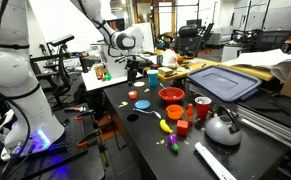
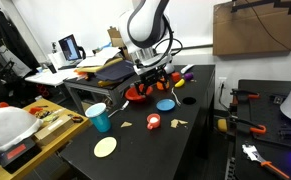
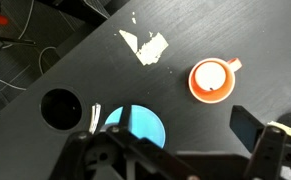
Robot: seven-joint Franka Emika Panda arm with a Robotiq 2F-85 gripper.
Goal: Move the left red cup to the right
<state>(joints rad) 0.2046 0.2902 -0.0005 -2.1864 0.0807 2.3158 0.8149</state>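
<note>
The left red cup (image 3: 212, 79) is small, red-orange and upright on the black table, seen from above in the wrist view. It also shows in both exterior views (image 1: 143, 104) (image 2: 154, 122). A blue disc (image 3: 135, 125) lies next to it, also visible in both exterior views (image 2: 165, 104). My gripper (image 3: 170, 128) is open and empty. It hangs above the table (image 2: 150, 80) over the blue disc, with the cup apart from its fingers. In an exterior view the gripper (image 1: 135, 70) is above the table's far end.
A wide red bowl (image 1: 171, 96), a taller red cup (image 1: 202, 108), a metal kettle (image 1: 222, 127) and a yellow toy (image 1: 166, 125) stand further along the table. A blue cup (image 2: 99, 118) and a pale yellow disc (image 2: 105, 147) are nearby. A round hole (image 3: 60, 107) and tan scraps (image 3: 145, 45) mark the tabletop.
</note>
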